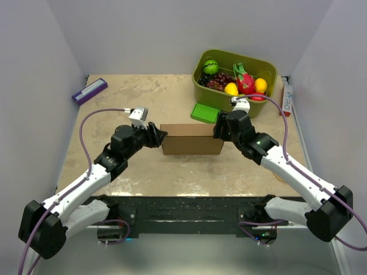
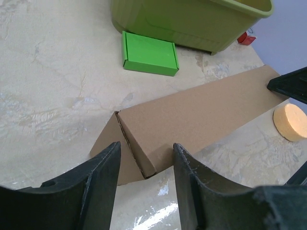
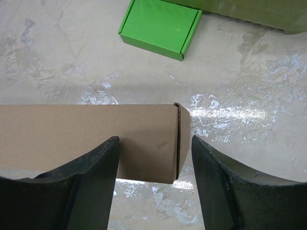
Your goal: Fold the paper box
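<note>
The paper box [image 1: 192, 139] is a plain brown cardboard mailer standing as a long closed shape in the middle of the table. My left gripper [image 1: 156, 136] is open at its left end. In the left wrist view the fingers [image 2: 96, 182] straddle the box's corner [image 2: 144, 158], and an end flap [image 2: 106, 146] splays out to the left. My right gripper [image 1: 219, 130] is open at the right end. In the right wrist view the box [image 3: 96, 136] reaches between the fingers [image 3: 220, 182], with its folded end flap [image 3: 183, 139] in the gap. Neither gripper is closed on the cardboard.
An olive-green bin [image 1: 269, 71] of fruit stands at the back right, with a small flat green box [image 1: 205, 113] in front of it. A purple item [image 1: 89, 90] lies at the back left and a white packet [image 1: 286, 97] by the right wall. A yellow round pad [image 2: 290, 122] lies near the box's right end.
</note>
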`<state>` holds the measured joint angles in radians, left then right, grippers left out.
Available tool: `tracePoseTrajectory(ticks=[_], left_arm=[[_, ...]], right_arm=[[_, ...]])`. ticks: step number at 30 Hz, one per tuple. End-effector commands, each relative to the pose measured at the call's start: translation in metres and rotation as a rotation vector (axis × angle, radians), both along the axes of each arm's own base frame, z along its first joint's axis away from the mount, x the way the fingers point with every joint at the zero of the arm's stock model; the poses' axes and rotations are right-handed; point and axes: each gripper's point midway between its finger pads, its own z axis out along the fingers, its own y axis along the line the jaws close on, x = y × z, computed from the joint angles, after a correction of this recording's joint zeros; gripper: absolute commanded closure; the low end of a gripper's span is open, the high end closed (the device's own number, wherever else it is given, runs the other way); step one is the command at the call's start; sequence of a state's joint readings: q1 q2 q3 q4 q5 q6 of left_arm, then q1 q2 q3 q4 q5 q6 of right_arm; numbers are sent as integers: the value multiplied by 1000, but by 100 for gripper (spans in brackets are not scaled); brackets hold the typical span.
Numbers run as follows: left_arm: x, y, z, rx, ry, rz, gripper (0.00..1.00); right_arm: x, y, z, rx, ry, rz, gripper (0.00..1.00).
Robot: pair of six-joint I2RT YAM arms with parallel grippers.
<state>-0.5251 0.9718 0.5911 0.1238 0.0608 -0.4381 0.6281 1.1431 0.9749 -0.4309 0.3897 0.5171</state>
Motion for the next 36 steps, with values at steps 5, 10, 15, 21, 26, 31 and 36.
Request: tracePoseTrajectory(ticks=[5, 10, 15, 21, 26, 31, 36], left_arm=[[1, 5, 5, 28, 102, 25, 42], [12, -2, 36, -14, 67, 20, 37], [14, 4, 43, -27, 62, 34, 36], [11, 18, 38, -26, 66, 70, 36], [12, 20, 30, -22, 79, 68, 38], [12, 19, 25, -18, 89, 59, 41], [6, 17, 10, -25, 111, 39, 48]], right_arm=[[-11, -8, -7, -63, 86, 27, 35], [-2, -9, 15, -41, 49, 26, 32], [4, -15, 36, -33, 21, 16, 29], [-3, -24, 41, -30, 12, 9, 28], [-12, -29, 28, -38, 37, 5, 30], [-17, -32, 19, -46, 55, 3, 34], [-18, -30, 8, -47, 77, 11, 37]])
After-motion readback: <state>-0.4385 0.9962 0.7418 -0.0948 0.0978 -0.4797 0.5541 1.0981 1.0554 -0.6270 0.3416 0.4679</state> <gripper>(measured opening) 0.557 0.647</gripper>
